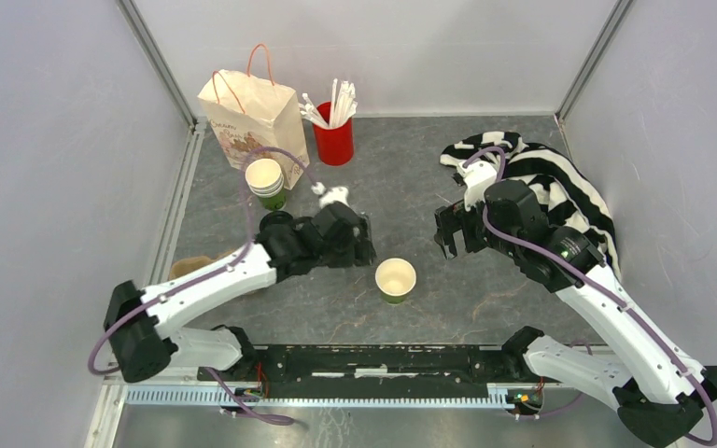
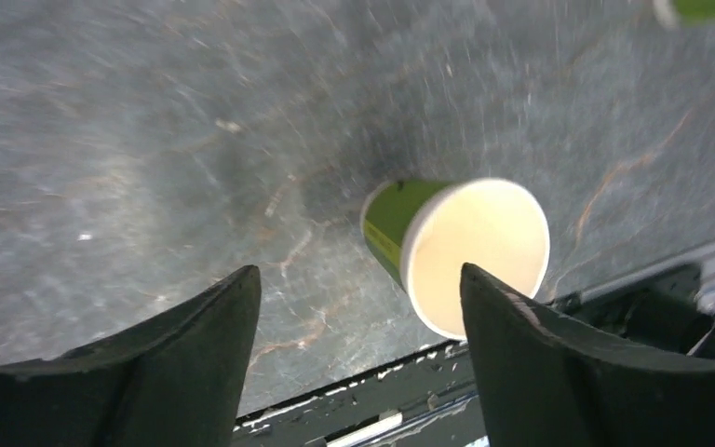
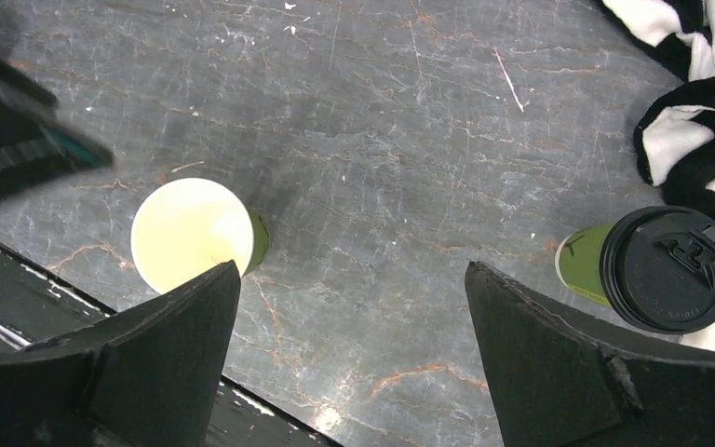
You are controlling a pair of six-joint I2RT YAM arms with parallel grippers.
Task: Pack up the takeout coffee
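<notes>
Top external: lidless cup (image 1: 396,279) nr L gripper (image 1: 370,245); untouched.

My left wrist view is all smear: tabletop (image 2: 149,140) streaked, and a green cup (image 2: 708,9) in the top corner chopped off by the edge. On my right wrist view, the open cup (image 3: 186,233) loses its near rim behind one finger (image 3: 149,363), the striped cloth (image 3: 689,140) runs out of frame, and a dark blur (image 3: 19,154) at left I can't identify. From above, a brown thing (image 1: 189,267) hides under my left arm (image 1: 215,277).
</notes>
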